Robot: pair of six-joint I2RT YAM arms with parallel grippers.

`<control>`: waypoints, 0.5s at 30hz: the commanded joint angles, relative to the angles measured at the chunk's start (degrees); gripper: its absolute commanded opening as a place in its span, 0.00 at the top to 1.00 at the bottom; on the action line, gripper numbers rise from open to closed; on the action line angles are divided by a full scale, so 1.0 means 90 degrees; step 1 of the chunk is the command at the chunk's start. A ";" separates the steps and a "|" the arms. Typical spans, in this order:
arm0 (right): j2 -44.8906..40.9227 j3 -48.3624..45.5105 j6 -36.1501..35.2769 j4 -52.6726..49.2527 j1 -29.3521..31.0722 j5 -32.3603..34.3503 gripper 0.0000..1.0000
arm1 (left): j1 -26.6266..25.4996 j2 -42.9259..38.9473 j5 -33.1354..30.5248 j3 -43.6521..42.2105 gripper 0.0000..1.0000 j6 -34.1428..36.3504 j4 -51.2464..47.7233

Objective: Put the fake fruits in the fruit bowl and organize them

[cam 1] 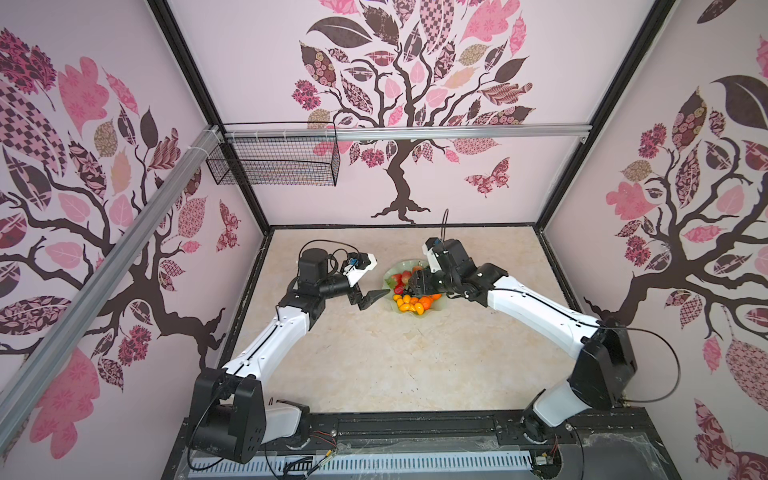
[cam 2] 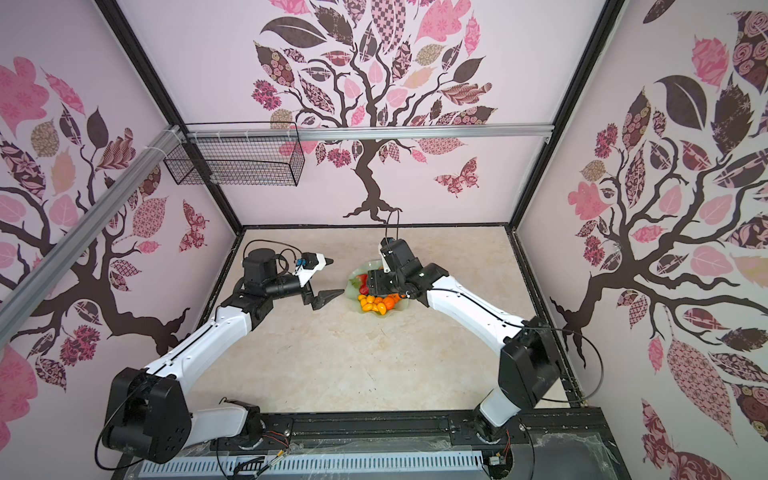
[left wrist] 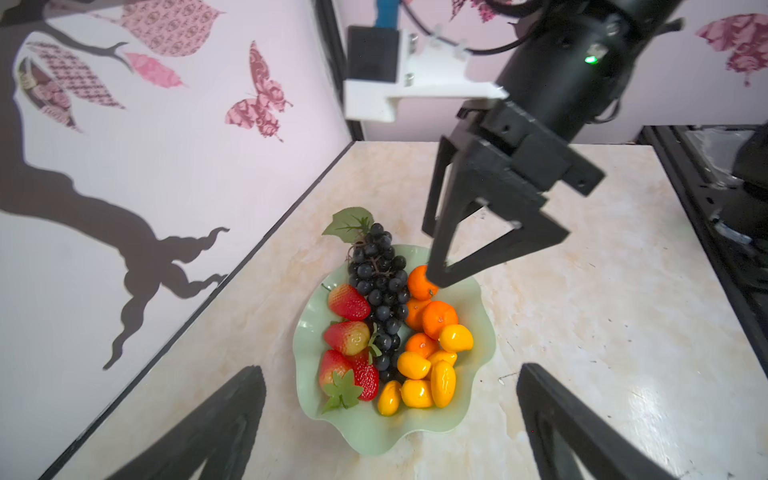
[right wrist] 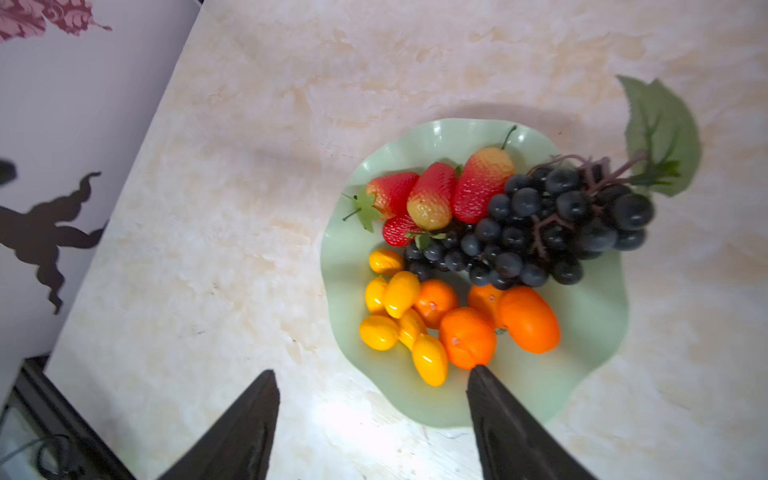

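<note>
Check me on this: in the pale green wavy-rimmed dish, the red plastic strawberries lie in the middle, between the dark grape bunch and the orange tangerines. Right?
No. The dark grape bunch lies in the middle, between the red plastic strawberries and the orange tangerines, in the pale green wavy-rimmed dish. The left wrist view shows it.

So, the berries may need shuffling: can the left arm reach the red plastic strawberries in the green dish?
Probably yes. The left fingers stand open beside the pale green wavy-rimmed dish, the red plastic strawberries lie uncovered on that side, and the right fingers hang over the orange tangerines.
</note>
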 commanded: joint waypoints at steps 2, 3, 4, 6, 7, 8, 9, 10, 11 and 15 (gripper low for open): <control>-0.0821 -0.0759 -0.0071 0.0394 -0.0099 0.0690 0.16 | -0.0414 -0.0569 -0.1545 -0.0663 0.01 -0.1413 0.1345; -0.1014 -0.1002 -0.0066 0.0535 -0.0115 0.0794 0.12 | -0.0484 -0.0725 -0.1897 -0.0818 0.01 -0.1589 0.1390; -0.1169 -0.1195 -0.0048 0.0641 -0.0124 0.0879 0.10 | -0.0516 -0.0888 -0.2195 -0.0965 0.01 -0.1782 0.1454; -0.1446 -0.1559 0.0048 0.0736 -0.0141 0.1111 0.06 | -0.0540 -0.1288 -0.2846 -0.1362 0.01 -0.2180 0.1546; -0.1541 -0.1694 0.0074 0.0755 -0.0146 0.1217 0.03 | -0.0542 -0.1467 -0.3168 -0.1548 0.01 -0.2269 0.1535; -0.1664 -0.1840 0.0104 0.0788 -0.0147 0.1393 0.02 | -0.0542 -0.1703 -0.3599 -0.1734 0.01 -0.2364 0.1465; -0.1763 -0.2002 0.0163 0.0819 -0.0145 0.1599 0.01 | -0.0541 -0.1952 -0.4056 -0.1911 0.01 -0.2457 0.1365; -0.1838 -0.2194 0.0190 0.0876 -0.0148 0.1740 0.01 | -0.0537 -0.2146 -0.4531 -0.2064 0.01 -0.2528 0.1255; -0.1951 -0.2443 0.0110 0.1057 -0.0153 0.1806 0.00 | -0.0533 -0.2373 -0.4983 -0.2212 0.01 -0.2559 0.1140; -0.2393 -0.3355 0.0076 0.1863 -0.0150 0.2149 0.00 | -0.0455 -0.2803 -0.6004 -0.2461 0.01 -0.2374 0.0533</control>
